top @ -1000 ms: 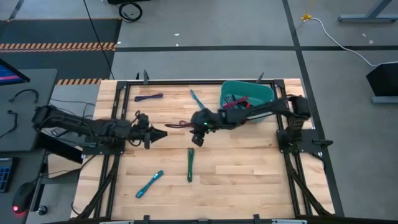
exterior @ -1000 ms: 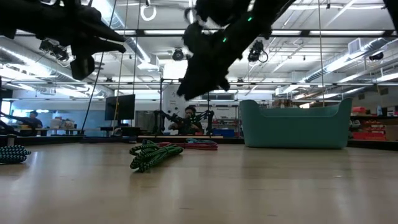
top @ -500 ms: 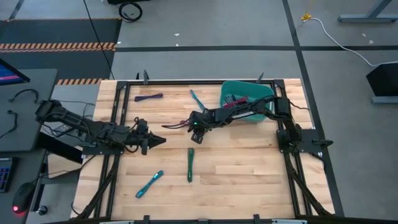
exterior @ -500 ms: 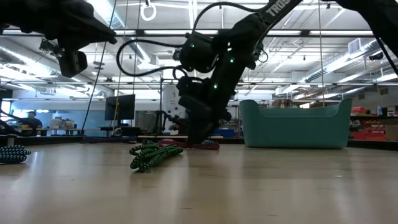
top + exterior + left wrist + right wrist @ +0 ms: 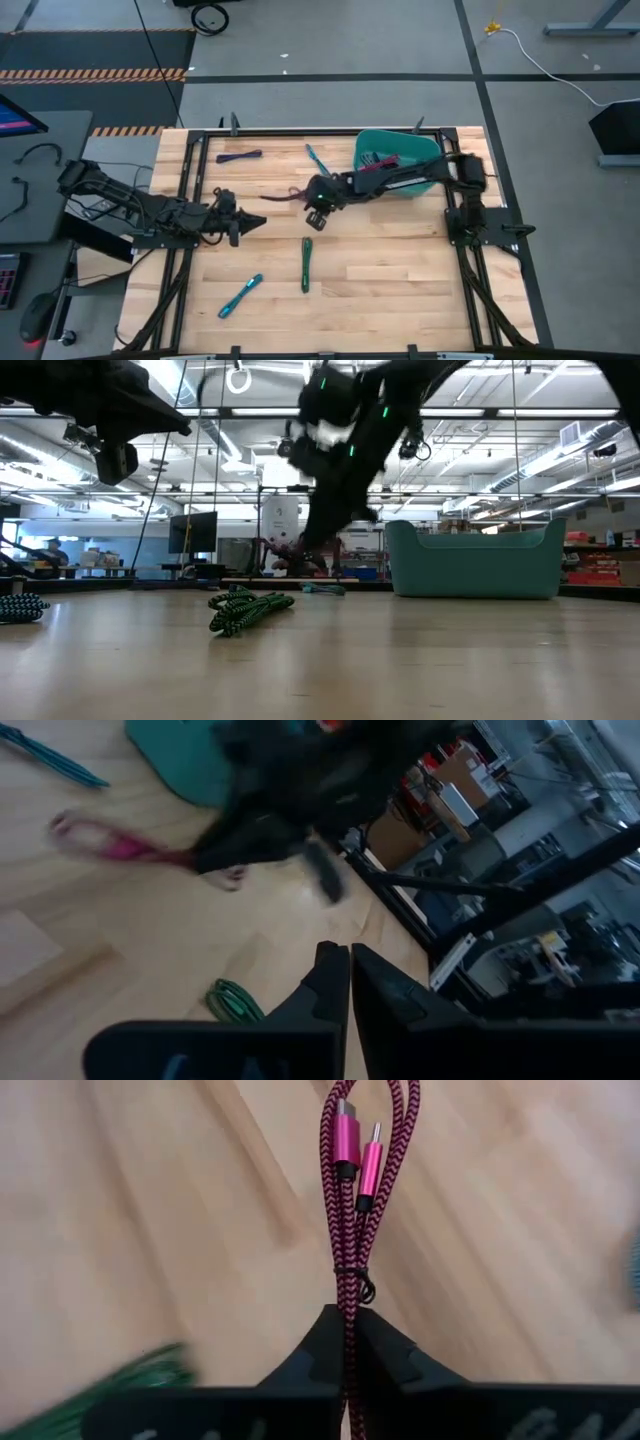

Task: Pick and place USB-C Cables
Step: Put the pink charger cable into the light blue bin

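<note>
R gripper (image 5: 348,1320): my right arm reaches in from the teal bin side; fingers pinched on the maroon cable (image 5: 345,1230), which I have lifted off the table. In the wrist view the bundle runs out between the finger tips, two pink plugs at its far end, a thin tie around its middle.
Maroon cable, overhead: trails from the R gripper (image 5: 316,196) toward the table's left (image 5: 285,195), above the table centre.
L gripper (image 5: 252,222): left arm parked over the left-centre of the table, well apart from the maroon cable. Fingers pressed together w/ nothing between, per my left wrist view (image 5: 348,982).
Teal bin (image 5: 424,150): back right of the table, red and dark cables inside; can't tell how many.
Green cable (image 5: 306,265): flat on the wood, in front of the R gripper, near centre. Low view shows it as a green/black coil (image 5: 248,608).
Teal cable, front (image 5: 240,295): front left, lying diagonal.
Teal cable, back (image 5: 317,160): just left of the bin, near the back rail.
Purple cable (image 5: 239,156): back left, near the rail.
Table (image 5: 400,270): light wood planks, black frame rails along both sides.
</note>
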Robot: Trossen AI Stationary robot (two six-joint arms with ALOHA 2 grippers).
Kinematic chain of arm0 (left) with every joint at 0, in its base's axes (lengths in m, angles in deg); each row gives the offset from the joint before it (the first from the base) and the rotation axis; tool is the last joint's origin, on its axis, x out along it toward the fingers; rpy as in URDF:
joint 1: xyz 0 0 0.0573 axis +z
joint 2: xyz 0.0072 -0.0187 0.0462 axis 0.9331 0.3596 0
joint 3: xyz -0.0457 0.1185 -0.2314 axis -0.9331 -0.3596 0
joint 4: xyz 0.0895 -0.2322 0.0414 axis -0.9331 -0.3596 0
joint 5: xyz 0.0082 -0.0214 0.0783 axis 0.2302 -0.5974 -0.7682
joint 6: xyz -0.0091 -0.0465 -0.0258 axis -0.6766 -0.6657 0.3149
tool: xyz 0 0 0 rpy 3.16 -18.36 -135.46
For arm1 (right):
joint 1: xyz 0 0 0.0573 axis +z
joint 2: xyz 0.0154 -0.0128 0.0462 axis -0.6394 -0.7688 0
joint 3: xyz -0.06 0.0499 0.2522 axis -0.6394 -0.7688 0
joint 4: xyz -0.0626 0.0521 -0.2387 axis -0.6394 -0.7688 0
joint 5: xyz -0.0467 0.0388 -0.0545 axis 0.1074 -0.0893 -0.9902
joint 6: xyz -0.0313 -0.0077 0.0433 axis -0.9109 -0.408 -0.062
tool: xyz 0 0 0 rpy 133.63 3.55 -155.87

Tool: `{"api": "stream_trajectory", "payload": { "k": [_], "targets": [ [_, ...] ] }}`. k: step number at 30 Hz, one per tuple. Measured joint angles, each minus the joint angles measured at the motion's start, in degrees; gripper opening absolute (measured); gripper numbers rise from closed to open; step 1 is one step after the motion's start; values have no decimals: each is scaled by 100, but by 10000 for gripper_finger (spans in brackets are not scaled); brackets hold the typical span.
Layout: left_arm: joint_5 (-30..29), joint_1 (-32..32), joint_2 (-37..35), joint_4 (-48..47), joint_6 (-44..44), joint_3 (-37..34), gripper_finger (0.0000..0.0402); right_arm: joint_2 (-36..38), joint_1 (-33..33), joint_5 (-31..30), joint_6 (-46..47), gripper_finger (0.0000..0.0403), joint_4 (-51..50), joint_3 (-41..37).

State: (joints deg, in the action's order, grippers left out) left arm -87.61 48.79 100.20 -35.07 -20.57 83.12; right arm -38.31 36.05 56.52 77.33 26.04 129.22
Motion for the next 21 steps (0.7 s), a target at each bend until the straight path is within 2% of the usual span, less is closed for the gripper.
{"api": "stream_trajectory", "payload": {
  "k": [8, 11, 17, 21],
  "targets": [
    [-345, 2, 0, -7, 5, 0, 19, 1555, 536, -1644, 493, 10, -841, -24],
    [-386, 2, 0, -22, 6, 0, 20, 2153, 528, -2093, 751, 9, -1105, -300],
    [-391, 2, 0, -50, 10, 0, 13, 3438, 10, -2277, 1680, 9, -1859, -1464],
    [-391, 2, 0, -50, 10, 0, 13, 4172, -638, -1819, 1922, 9, -2086, -2316]
  ]
}}
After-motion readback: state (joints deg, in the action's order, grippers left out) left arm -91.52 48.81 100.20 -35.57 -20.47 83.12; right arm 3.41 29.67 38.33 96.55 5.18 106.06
